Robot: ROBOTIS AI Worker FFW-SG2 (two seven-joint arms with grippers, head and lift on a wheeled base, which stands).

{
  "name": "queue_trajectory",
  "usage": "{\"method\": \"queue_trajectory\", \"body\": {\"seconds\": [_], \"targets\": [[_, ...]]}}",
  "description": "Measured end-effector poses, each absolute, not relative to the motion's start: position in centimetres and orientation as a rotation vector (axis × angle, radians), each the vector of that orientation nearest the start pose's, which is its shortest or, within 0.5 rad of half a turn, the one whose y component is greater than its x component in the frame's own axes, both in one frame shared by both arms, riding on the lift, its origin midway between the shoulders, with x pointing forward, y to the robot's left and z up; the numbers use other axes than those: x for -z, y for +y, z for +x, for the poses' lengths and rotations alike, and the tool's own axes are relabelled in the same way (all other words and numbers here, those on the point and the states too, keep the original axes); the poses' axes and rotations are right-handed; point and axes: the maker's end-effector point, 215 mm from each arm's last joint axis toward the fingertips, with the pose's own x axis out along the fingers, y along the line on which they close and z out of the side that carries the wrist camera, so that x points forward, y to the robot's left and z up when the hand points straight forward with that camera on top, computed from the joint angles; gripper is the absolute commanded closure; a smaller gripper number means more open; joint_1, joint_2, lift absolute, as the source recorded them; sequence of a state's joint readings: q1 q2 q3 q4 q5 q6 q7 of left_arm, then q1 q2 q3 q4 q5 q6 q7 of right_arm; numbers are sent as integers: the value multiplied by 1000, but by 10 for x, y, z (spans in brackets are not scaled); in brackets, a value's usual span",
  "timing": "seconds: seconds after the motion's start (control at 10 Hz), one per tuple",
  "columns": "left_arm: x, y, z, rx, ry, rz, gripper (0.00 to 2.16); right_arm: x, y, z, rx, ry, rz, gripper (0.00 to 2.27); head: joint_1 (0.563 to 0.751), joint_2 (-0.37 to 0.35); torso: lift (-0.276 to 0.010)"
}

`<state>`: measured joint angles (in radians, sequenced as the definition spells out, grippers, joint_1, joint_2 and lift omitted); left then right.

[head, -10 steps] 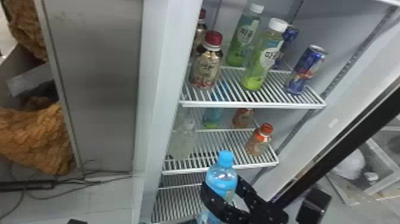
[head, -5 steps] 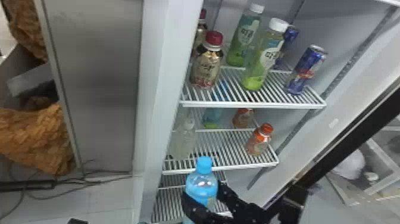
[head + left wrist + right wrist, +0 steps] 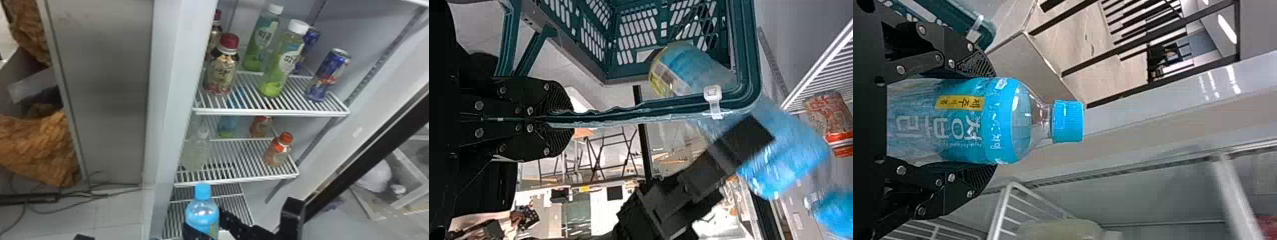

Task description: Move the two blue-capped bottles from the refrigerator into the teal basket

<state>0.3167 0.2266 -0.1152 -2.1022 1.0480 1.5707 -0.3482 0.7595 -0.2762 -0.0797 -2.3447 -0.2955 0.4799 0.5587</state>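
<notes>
Two task bottles show. One, the blue-capped bottle (image 3: 202, 209), is at six o'clock in the head view, cap up, in front of the lower shelf racks, with the right gripper's (image 3: 203, 218) two fingers clamped on its sides. The other, a blue-labelled bottle (image 3: 694, 70), stands at the back of the middle shelf. The left gripper (image 3: 563, 119) has both fingers clamped on the basket rim.

By the head view's clock, the upper shelf (image 3: 271, 112) holds six drinks: two red-capped bottles (image 3: 222, 75) toward twelve, two white-capped green bottles (image 3: 282, 63) between one and two, two blue cans (image 3: 328, 75) at two. On the middle shelf (image 3: 236, 179), one clear bottle (image 3: 197, 151) stands at seven and one orange-capped bottle (image 3: 278, 151) at four.
</notes>
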Motion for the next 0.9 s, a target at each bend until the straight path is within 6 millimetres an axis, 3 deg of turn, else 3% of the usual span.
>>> {"method": "queue_trajectory", "body": {"seconds": [0.2,0.4,0.6,0.9], "targets": [[415,-26,165,1179,1311,-722,1199,423,-142,317,-684,496,185,614,695,-350,-145],[414,-27,165,1180,1309,-726,1199,438,-142,323,-689,507,208,522,695,-350,-145],[414,-27,164,1180,1309,-729,1199,442,-143,325,-697,502,215,458,695,-350,-145],[414,-27,164,1180,1310,-729,1199,430,-144,334,-710,434,199,447,695,-350,-145]]}}
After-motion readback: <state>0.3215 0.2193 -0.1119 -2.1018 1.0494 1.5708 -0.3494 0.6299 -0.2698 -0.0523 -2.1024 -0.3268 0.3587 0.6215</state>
